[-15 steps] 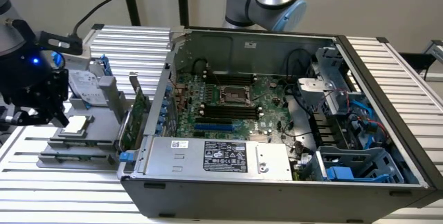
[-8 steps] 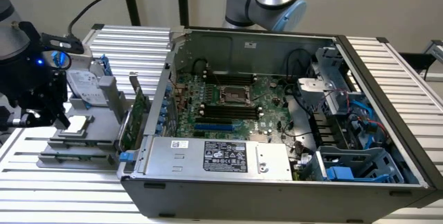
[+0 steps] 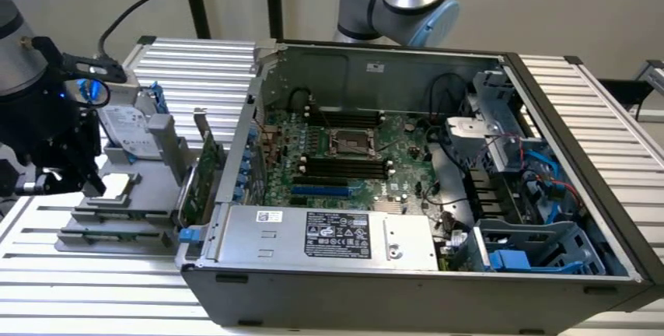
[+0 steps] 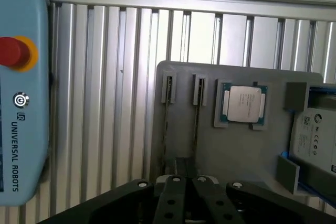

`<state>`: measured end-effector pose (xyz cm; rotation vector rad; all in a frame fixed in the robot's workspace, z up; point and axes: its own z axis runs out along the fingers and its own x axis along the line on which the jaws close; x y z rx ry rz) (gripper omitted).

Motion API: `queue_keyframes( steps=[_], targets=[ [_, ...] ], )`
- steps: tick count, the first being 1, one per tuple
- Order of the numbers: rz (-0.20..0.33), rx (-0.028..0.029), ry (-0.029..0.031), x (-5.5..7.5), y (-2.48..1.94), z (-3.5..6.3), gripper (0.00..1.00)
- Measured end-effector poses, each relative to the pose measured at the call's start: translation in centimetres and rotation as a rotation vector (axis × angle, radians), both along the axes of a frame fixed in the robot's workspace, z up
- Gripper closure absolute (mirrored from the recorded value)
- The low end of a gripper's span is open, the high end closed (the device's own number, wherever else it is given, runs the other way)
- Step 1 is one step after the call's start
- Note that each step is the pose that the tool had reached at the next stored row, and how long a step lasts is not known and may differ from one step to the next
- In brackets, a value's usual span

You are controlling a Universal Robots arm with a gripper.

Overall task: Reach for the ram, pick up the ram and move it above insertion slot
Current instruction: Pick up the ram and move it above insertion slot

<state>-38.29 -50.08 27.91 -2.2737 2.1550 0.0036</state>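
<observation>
Jaws closed over gray tray [image 4: 231,150] edge, beside ram [image 4: 196,129]; holding nothing; slatted table [image 4: 105,77] stretches alongside.

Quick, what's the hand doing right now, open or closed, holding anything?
Hand: closed, over the grey tray; it holds nothing.

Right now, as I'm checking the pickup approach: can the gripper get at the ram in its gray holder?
Probably yes. The gripper hangs over the ram, edge-up in the holder, nothing between them; its shut fingers would need opening first.
</observation>
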Motion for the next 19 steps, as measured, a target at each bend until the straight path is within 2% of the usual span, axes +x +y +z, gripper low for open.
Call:
queue_keyframes(
  steps=[4, 5, 6, 7, 8, 9, 13, 19],
  targets=[
    [-0.002, -0.0001, 0.0001, 0.0, -0.35, -0.04, 0.88],
    [-0.002, 0.0, 0.0, 0.0, -0.43, -0.04, 0.82],
    [-0.002, 0.0, 0.0, 0.0, -0.48, -0.04, 0.82],
    [-0.002, 0.0, 0.0, 0.0, -0.51, -0.05, 0.76],
    [-0.002, 0.0001, -0.0002, 0.0, -0.52, -0.09, 0.76],
    [-0.002, 0.0002, -0.0003, 0.0, -0.54, -0.17, 0.69],
    [-0.002, -0.0001, 0.0, 0.0, -0.64, -0.85, 0.69],
    [-0.002, -0.0001, -0.0001, 0.1, -1.4, -1.93, 0.69]
  ],
)
